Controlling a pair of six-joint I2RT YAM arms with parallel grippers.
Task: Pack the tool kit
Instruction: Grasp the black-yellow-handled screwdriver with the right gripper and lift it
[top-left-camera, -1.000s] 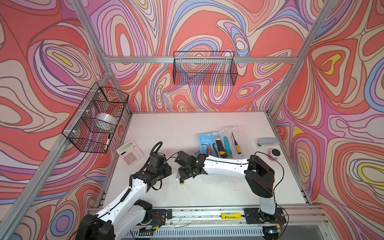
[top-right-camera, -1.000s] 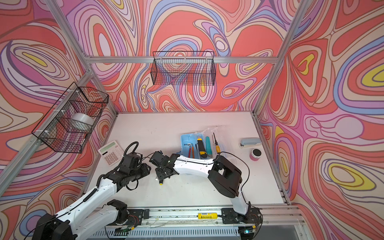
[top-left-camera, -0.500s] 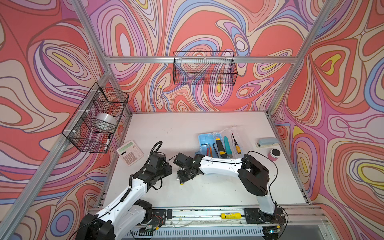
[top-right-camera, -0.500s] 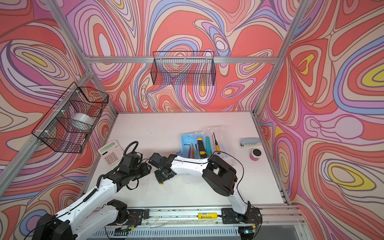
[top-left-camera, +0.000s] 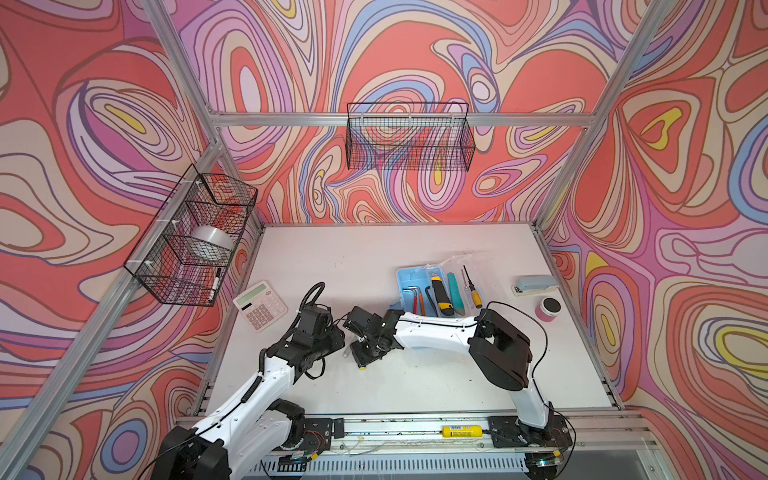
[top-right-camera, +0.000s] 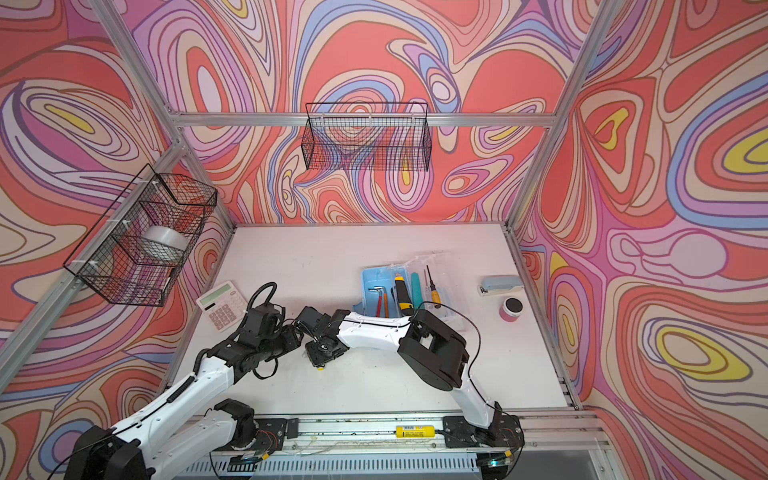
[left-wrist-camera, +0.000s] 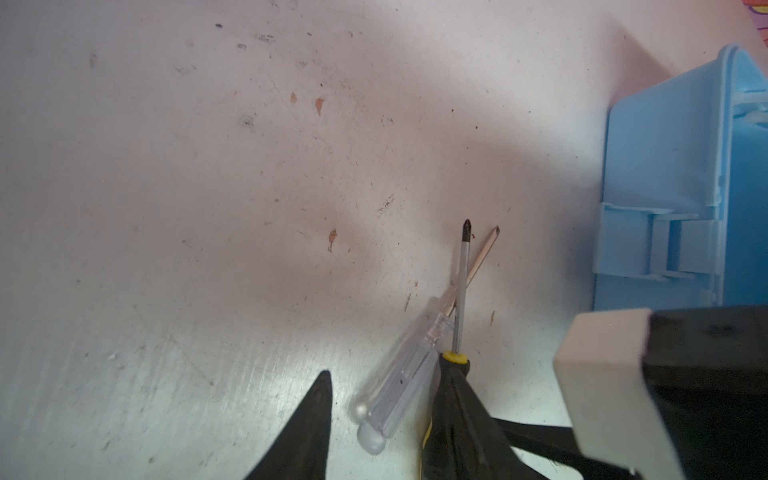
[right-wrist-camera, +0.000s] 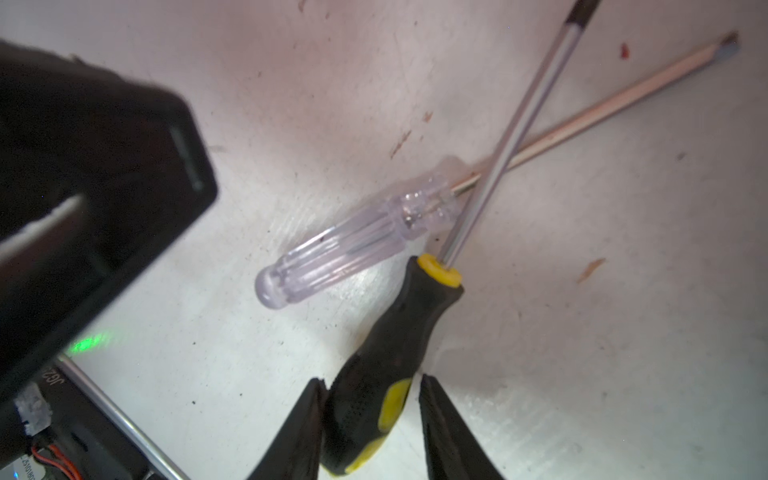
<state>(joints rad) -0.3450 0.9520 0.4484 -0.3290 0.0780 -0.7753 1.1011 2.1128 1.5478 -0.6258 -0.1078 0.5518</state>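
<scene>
Scuffed white counter (top-left-camera: 332, 257). Right pincer (right-wrist-camera: 370, 378) closing on black screwdriver (right-wrist-camera: 399, 332) handle, its shaft crossing over clear screwdriver (right-wrist-camera: 332, 253) ahead of tips. Left pincer (left-wrist-camera: 388, 372) apart, straddling clear handle. Box (top-left-camera: 409, 277) open, back along right arm. Step: gathering screwdrivers. Next: lift black one off crossing, carry to box.

Screwdriver (right-wrist-camera: 395, 340) shaft crosses over 2nd screwdriver (right-wrist-camera: 332, 253) on table (top-left-camera: 332, 257), w/ box (top-left-camera: 409, 276) behind-right.

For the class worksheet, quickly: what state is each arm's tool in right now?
Left tool: open, with the clear-handled screwdriver lying between its fingers, not gripped.
Right tool: part open, closing on the handle of the black-and-yellow screwdriver.
</scene>
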